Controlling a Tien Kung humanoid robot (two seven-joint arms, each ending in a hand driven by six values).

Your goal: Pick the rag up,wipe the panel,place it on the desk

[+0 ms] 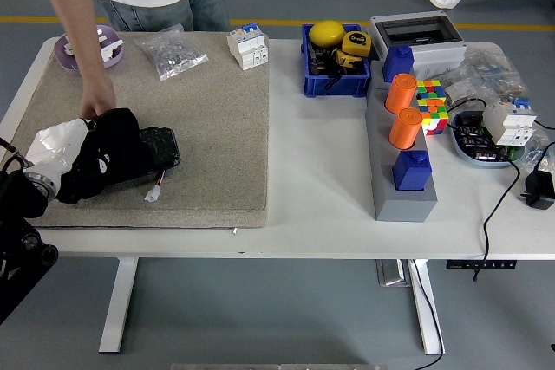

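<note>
Wiping was underway: left hand (102,155) clutched the black rag (117,149) on the panel (156,145), a person's hand (95,103) steadying it. Next, probably setting the rag on the surface (321,171).

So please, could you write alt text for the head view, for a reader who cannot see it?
The robot's left hand, covered by a black rag, lies on a dark panel on a beige mat, while a person's hand steadies the panel's far edge. To the right, the white table holds a blue bin and orange cylinders.
</note>
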